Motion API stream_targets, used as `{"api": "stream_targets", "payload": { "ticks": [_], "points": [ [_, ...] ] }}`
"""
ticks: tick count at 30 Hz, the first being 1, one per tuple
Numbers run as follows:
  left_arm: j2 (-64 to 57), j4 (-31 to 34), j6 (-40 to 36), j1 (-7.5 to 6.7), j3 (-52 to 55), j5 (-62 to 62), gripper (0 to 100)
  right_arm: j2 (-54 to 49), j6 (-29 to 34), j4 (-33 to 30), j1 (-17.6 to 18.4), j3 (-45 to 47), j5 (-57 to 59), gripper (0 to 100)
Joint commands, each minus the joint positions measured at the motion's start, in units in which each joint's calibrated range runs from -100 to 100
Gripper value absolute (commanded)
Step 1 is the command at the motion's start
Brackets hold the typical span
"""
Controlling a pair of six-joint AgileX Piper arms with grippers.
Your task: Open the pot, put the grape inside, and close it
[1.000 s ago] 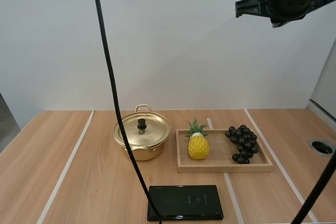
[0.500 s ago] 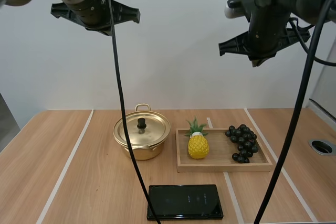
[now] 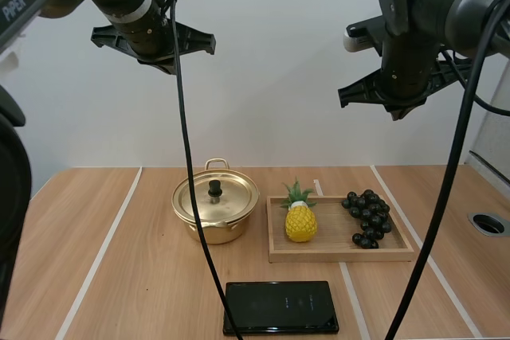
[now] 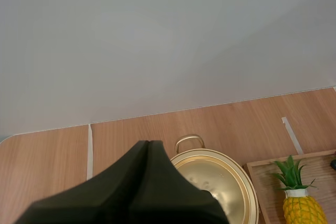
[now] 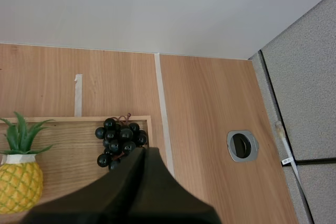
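Observation:
A gold pot (image 3: pixel 215 206) with its lid and black knob (image 3: pixel 214 189) on stands left of centre on the table. Dark grapes (image 3: pixel 368 217) lie at the right end of a wooden tray (image 3: pixel 335 254). My left arm (image 3: pixel 147 25) hangs high above the pot, and my right arm (image 3: pixel 402 77) hangs high above the tray. In the left wrist view my left gripper (image 4: pixel 148 143) is shut into one wedge, far above the pot (image 4: pixel 223 179). My right gripper (image 5: pixel 143 149) is shut too, far above the grapes (image 5: pixel 118 140).
A yellow toy pineapple (image 3: pixel 300 216) stands at the tray's left end. A flat black slab (image 3: pixel 280 306) lies near the front edge. A round metal-ringed hole (image 3: pixel 488 224) sits in the table at the far right.
The left arm has come into view at the top left. The right arm has swung down and to the left. Pot, grapes and tray have not moved.

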Motion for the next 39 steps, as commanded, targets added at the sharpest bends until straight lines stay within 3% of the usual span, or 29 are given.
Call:
{"api": "stream_targets", "payload": {
  "ticks": [1,4,5,7,8,9,10,11,16,24,28,39],
  "points": [
    [0.0,0.0,0.1,-0.13,-0.5,-0.2,0,-0.7,0.3,-0.8,-0.2,0.1,0.1,0],
    [0.0,0.8,0.2,-0.13,-0.5,-0.4,2,-0.4,0.4,-1.2,-0.2,0.1,0.1,0],
    [0.0,1.5,0.2,-0.13,-0.5,-0.4,8,-0.4,0.9,-1.5,-0.2,0.1,0.1,1],
    [0.0,4.0,0.1,-0.13,-0.5,0.4,33,-0.4,1.6,-2.7,-0.2,0.1,0.1,30],
    [0.0,5.4,0.1,-0.13,-0.5,0.9,48,-0.4,1.6,-3.5,-0.2,0.1,0.1,50],
    [0.0,6.8,0.1,-0.13,-0.5,1.8,73,-0.4,1.6,-3.9,-0.2,0.1,0.1,68],
    [0.0,8.0,0.2,-0.13,-0.5,2.5,100,-0.4,1.4,-3.9,-0.2,0.1,0.1,92],
    [0.0,8.7,1.3,-0.13,-0.5,3.0,100,-0.4,0.4,-3.5,-0.2,0.1,0.1,100],
    [0.0,9.6,2.6,-0.13,-0.5,4.7,100,-0.4,-0.2,-1.2,-0.2,0.1,0.1,100],
    [0.1,3.0,3.9,-0.13,-0.4,3.7,100,-0.4,-0.2,-0.8,-0.2,0.1,0.1,100],
    [0.8,-1.4,8.0,-0.13,-0.4,3.8,100,-0.4,-0.2,-0.8,-0.2,0.1,0.1,100],
    [6.1,-4.7,10.4,-0.13,5.6,5.0,100,-0.4,-0.2,-0.8,-0.2,0.1,0.1,100]
  ]
}}
